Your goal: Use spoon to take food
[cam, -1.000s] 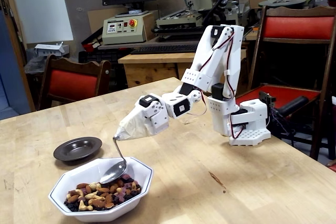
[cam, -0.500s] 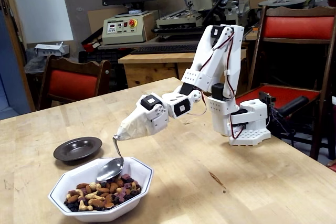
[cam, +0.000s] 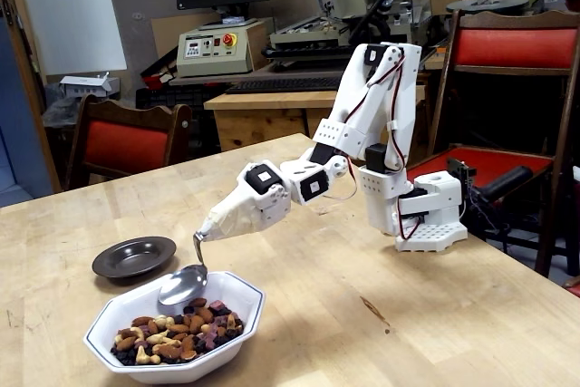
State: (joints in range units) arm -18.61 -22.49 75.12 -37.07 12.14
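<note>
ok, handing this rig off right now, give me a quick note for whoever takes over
Gripper: tip wrapped in white, fingers hidden, open or shut can't be told. The spoon is fixed to it.
Spoon: over the white bowl, scoop tilted above the back of the food, looks empty.
Dark plate: empty, behind and left of the bowl.
Done: spoon brought to the bowl.
Left: dip in, scoop, lift out.

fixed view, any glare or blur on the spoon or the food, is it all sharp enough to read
In the fixed view, the spoon bowl shows a bright reflection but a clear outline; the food is soft, with single pieces only roughly distinguishable; lighting is even, with faint shadows on the table.
</note>
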